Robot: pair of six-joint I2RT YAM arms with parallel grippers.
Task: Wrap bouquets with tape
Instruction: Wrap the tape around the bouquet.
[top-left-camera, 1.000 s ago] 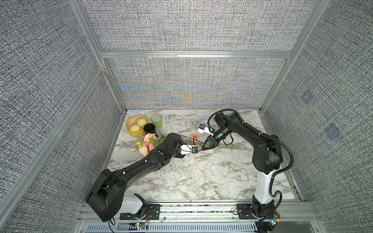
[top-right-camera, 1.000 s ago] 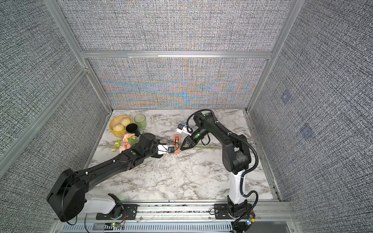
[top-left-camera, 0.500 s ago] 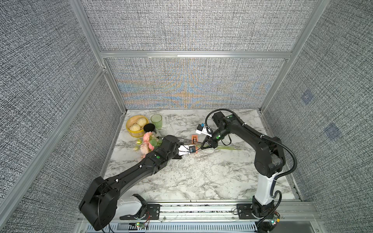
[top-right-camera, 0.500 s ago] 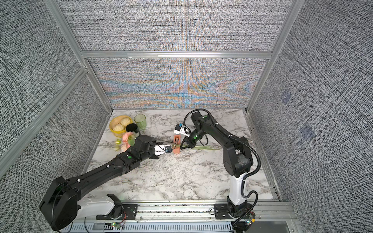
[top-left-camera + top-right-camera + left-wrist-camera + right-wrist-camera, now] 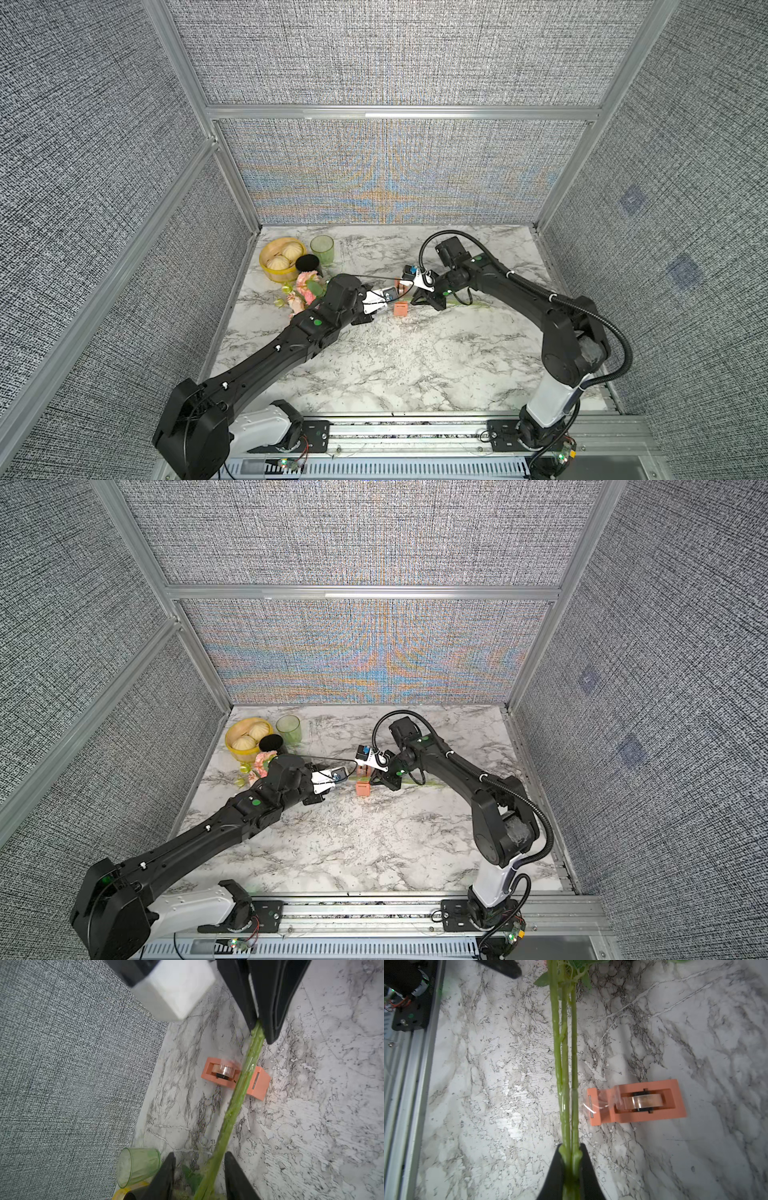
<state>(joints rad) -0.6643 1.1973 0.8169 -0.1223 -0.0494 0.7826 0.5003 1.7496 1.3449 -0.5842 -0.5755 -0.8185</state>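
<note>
Seemingly the wrapping has barely begun: the bouquet (image 5: 305, 286) is gathered, with the right gripper (image 5: 571, 1148) clamped tight on the lower stems (image 5: 566, 1064), but no tape shows around them yet. The left gripper (image 5: 199, 1154) stands partly open astride the stems, nearer the flowers (image 5: 261, 761), gripping nothing. Between the two grippers, close by the stems, the tape dispenser (image 5: 637, 1101) lies on the surface (image 5: 488, 1084). A loose clear end curls from it toward them; whether it touches cannot be told. Binding and cutting appear to be left. The stems look thin, glossy and green, lying side by side; the pink ruffled flowers lie beyond the left gripper.
</note>
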